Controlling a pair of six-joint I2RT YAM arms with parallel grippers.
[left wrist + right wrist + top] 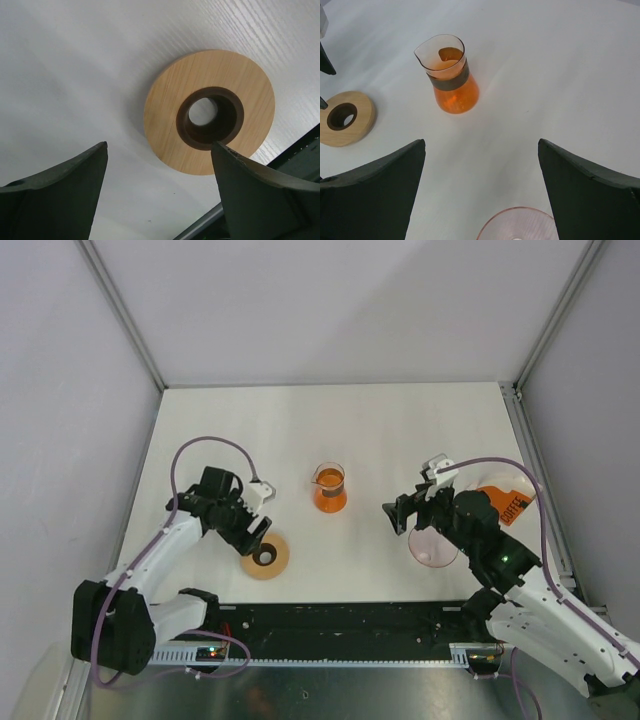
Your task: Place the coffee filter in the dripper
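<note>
The dripper (432, 548), a clear pinkish funnel, stands on the table at the right, just under my right arm. Its rim (520, 226) shows at the bottom of the right wrist view, between the fingers and nearer the wrist than their tips. My right gripper (397, 515) (481, 143) is open and empty, just left of the dripper. The white paper coffee filter (503, 480) lies at the far right, partly hidden by the arm. My left gripper (258, 532) (160, 145) is open and empty, just above a wooden ring (266, 558) (210, 110).
An orange glass carafe (329, 488) (449, 75) stands at the table's middle. An orange packet printed "COFFEE" (512, 508) lies against the filter. The wooden ring also shows in the right wrist view (342, 117). A black rail (350, 618) runs along the near edge.
</note>
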